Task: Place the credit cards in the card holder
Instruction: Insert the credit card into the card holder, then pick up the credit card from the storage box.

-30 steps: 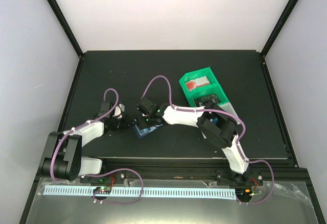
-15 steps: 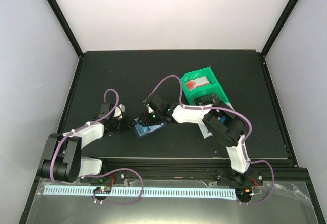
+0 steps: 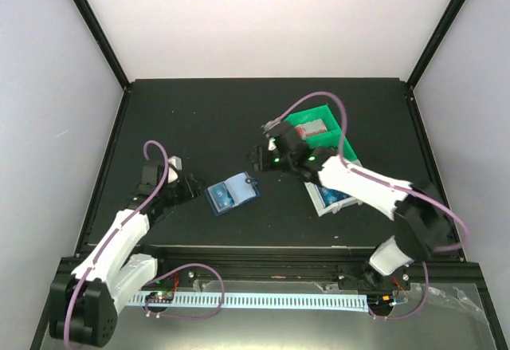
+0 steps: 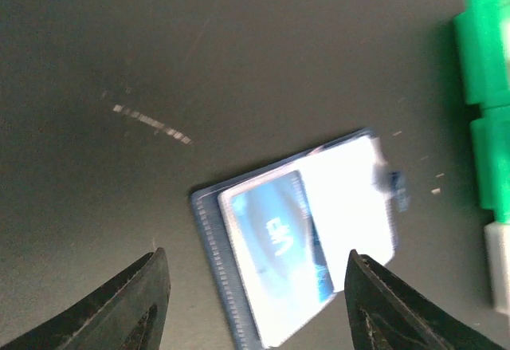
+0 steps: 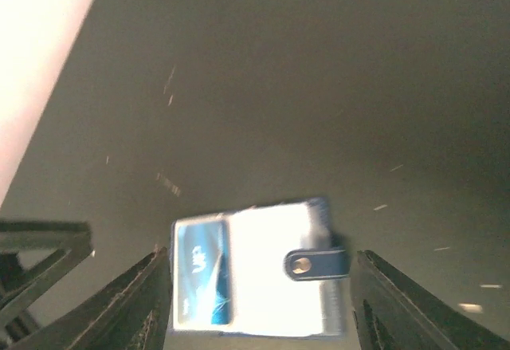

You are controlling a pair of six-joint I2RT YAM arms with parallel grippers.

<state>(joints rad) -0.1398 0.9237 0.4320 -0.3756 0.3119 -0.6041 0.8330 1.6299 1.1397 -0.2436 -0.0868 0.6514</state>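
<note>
The card holder lies open and flat on the black table, with neither gripper touching it. A blue credit card sits in its left half, and the right half glares pale. The card and the navy snap tab also show in the right wrist view. My left gripper hovers just left of the holder, open and empty. My right gripper hangs up and to the right of the holder, also open and empty.
A green compartment bin stands at the back right; its edge shows in the left wrist view. A white section in front of it holds something blue, partly under the right arm. Black frame rails border the table.
The left gripper has opened and pulled back left from the holder. The right arm has swung away from it towards the green bin. The holder now lies alone, open.
</note>
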